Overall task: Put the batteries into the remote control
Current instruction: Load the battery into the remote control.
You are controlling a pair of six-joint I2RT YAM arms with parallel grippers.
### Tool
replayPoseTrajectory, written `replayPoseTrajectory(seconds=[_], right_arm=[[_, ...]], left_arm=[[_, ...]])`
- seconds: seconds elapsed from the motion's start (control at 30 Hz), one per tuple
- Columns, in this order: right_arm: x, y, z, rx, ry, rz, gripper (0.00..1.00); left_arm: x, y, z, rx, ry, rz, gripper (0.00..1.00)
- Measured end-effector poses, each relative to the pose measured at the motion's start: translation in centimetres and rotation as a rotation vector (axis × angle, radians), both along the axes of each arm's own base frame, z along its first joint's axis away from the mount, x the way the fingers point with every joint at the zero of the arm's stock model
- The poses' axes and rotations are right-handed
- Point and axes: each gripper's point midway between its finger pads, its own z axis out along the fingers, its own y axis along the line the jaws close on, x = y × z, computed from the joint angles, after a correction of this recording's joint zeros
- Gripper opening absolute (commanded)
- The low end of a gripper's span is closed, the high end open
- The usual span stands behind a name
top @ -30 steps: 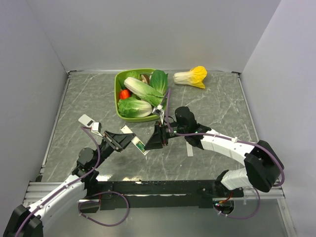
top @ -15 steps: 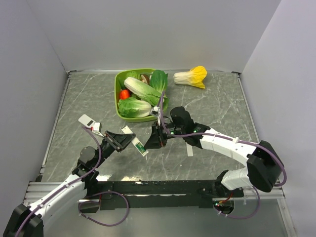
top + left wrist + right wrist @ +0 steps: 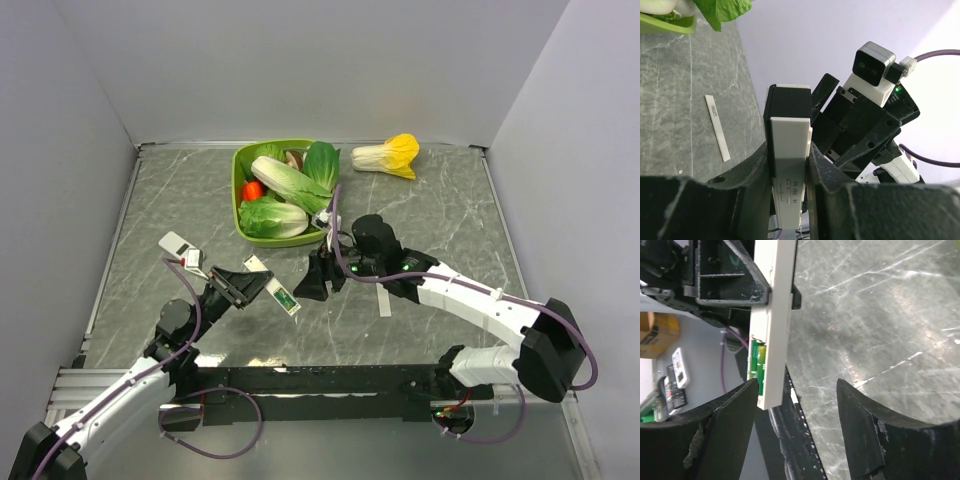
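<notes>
Remote control (image 3: 275, 290) hangs in the air over the near-left part of the worktop (image 3: 450, 220), and the left fingers (image 3: 752, 190) are clamped on its white casing, one on each side. The left wrist view gives us that grip up close, with the black end of the bar sticking out beyond the fingers, but no green at all from that side. Switch to the right wrist view and there it is: the batteries (image 3: 754, 365) showing green in the open compartment along the remote's edge. Same view, the right fingers (image 3: 725, 435) stand well apart with nothing between them, just beside the remote's end and not gripping it. From above you also catch a thin white strip (image 3: 384, 300) lying flat on the worktop beside the right arm. Toward the far edge sits a green bowl (image 3: 237, 185) packed with leafy vegetables (image 3: 285, 180), a red piece (image 3: 253, 190) and something brown (image 3: 294, 158). A yellow-tipped cabbage (image 3: 388, 155) lies outside it, right by the far edge.
</notes>
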Motion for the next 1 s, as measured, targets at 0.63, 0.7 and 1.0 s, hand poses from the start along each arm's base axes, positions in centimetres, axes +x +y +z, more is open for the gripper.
replayPoseTrajectory(seconds=[0.63, 0.7, 1.0], right_arm=[[-0.7, 3.0, -0.7, 0.096, 0.156, 0.101, 0.59], [-0.8, 3.2, -0.6, 0.105, 0.166, 0.110, 0.51], [-1.0, 3.7, -0.8, 0.109, 0.226, 0.139, 0.15]], left_arm=[[-0.2, -0.2, 0.5, -0.005, -0.024, -0.017, 0.01], [-0.2, -0.2, 0.5, -0.002, -0.028, -0.016, 0.01], [0.0, -0.1, 0.1, 0.036, -0.054, 0.000, 0.01]])
